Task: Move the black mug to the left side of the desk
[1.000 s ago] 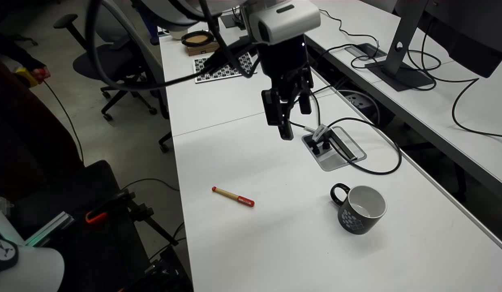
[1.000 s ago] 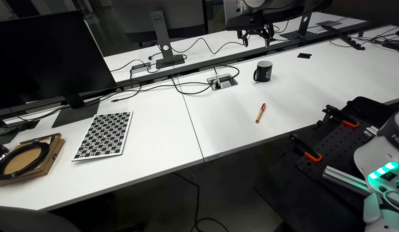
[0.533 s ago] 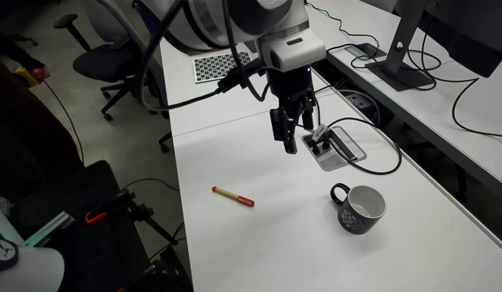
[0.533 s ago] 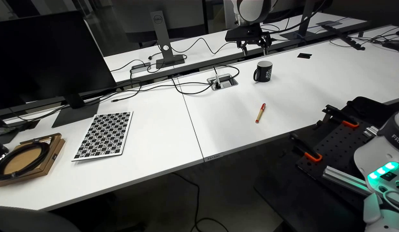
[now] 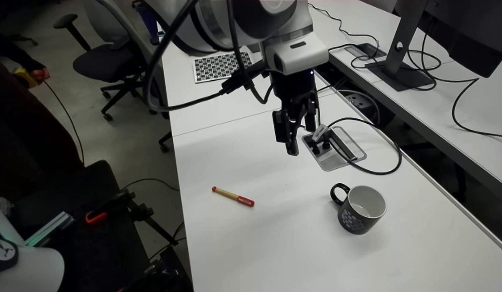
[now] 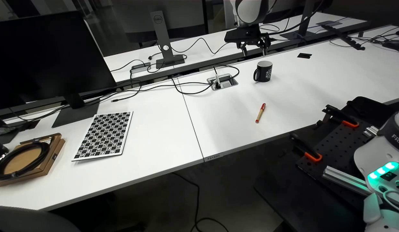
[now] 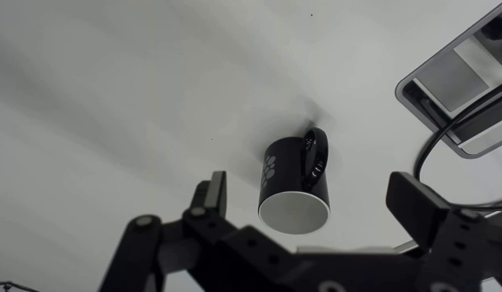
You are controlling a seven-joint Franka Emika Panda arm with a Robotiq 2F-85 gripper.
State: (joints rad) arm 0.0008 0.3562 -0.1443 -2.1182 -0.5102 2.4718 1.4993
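Observation:
The black mug stands upright on the white desk. It also shows in an exterior view, with its handle on the left side there. My gripper is open and empty, held above the desk and apart from the mug; it also shows in an exterior view. In the wrist view the mug appears between the two spread fingers of the gripper, farther off than the fingertips. Its pale inside and its handle show there. Nothing is between the pads.
A metal cable-port box with a looping black cable lies near the mug. A red-tipped pen lies on the desk. A checkered board, a cardboard box and a monitor stand farther along.
My gripper has moved down and a little toward the mug in an exterior view, mostly in the earlier half second. It stays open. The mug and pen have not moved.

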